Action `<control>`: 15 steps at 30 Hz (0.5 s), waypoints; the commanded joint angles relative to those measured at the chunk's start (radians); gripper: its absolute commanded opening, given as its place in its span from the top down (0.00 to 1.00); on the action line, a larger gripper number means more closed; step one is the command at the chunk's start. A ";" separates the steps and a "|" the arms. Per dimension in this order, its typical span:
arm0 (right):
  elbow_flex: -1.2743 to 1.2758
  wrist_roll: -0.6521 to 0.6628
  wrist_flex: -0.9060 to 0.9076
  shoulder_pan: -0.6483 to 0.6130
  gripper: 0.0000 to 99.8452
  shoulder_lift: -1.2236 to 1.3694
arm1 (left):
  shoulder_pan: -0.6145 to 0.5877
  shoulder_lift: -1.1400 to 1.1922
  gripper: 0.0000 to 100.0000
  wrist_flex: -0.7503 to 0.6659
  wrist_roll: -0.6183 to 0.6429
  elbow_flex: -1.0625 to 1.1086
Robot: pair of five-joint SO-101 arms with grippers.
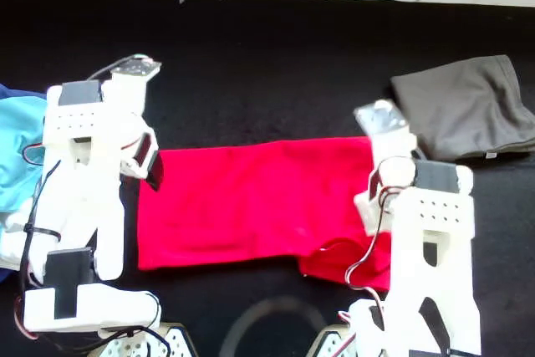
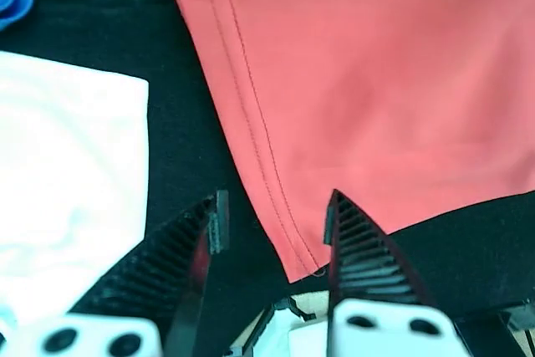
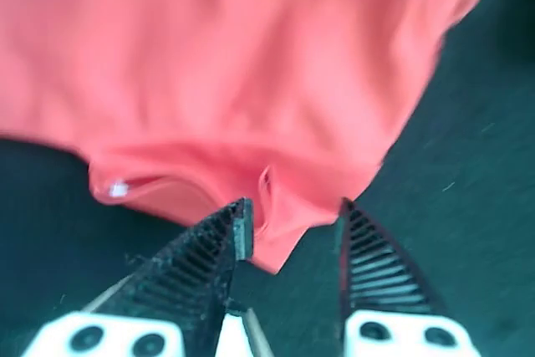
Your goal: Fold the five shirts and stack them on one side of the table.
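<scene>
Both sets of jaws stand open at the red shirt (image 1: pixel 251 202), spread across your black table (image 1: pixel 251 56).
Your left gripper (image 2: pixel 276 206) has the shirt's hemmed corner between its jaws, with what may be a pale shirt (image 2: pixel 67 190) just outside one jaw. Your right gripper (image 3: pixel 292 211) has a rumpled red edge between its parted tips. A grey shirt (image 1: pixel 464 106) lies beyond the right jaws.

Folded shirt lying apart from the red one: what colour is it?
Plain dark grey. The folded shirt shows best in the high view.
</scene>
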 commanded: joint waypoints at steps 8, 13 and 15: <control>-0.038 0.002 -0.309 -0.130 0.99 0.252 | 0.151 0.197 0.99 -0.261 0.087 -0.008; -0.090 -0.063 -0.440 -0.130 0.99 0.455 | 0.142 0.394 0.99 -0.276 0.110 -0.143; -0.124 -0.064 -0.484 -0.130 0.99 0.532 | 0.128 0.466 0.99 -0.273 0.110 -0.220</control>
